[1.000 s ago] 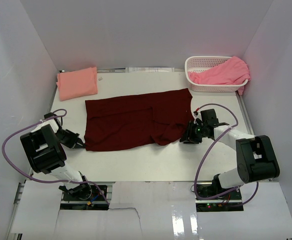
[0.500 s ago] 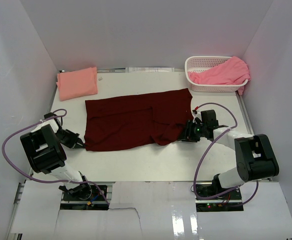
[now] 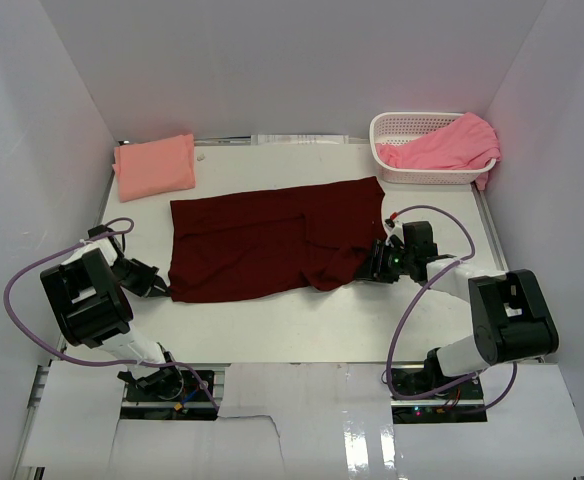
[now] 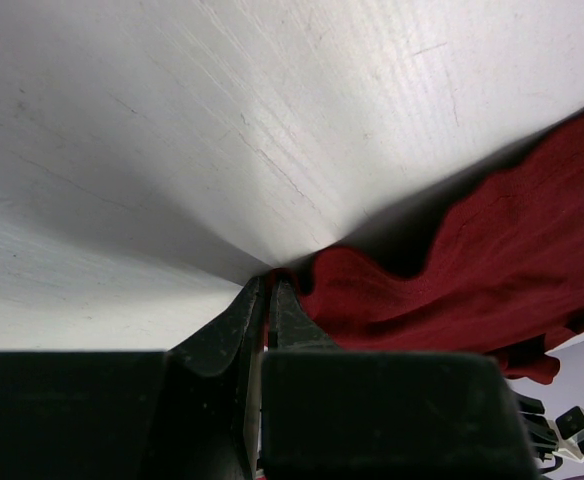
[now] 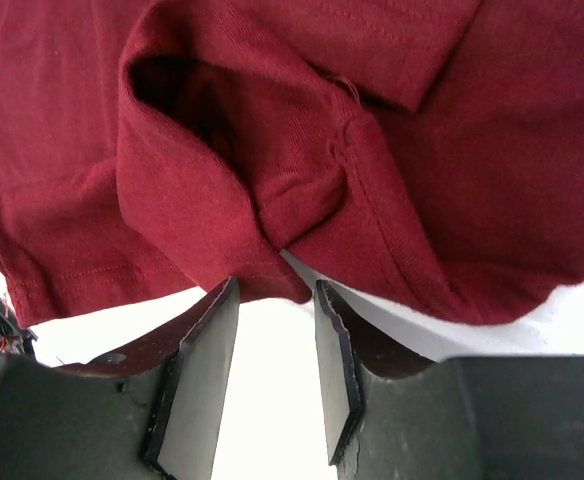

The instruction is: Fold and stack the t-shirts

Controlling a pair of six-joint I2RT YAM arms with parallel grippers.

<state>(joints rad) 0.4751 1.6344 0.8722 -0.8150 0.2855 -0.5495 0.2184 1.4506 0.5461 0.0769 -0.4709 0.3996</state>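
My right jaws have advanced onto the maroon shirt (image 3: 272,240) since a second ago. They stand spread, with the bunched near-right corner directly ahead and its tip between them (not yet pinched). My left jaws pinch the near-left corner. The shirt lies lengthwise across the bench (image 3: 272,325).
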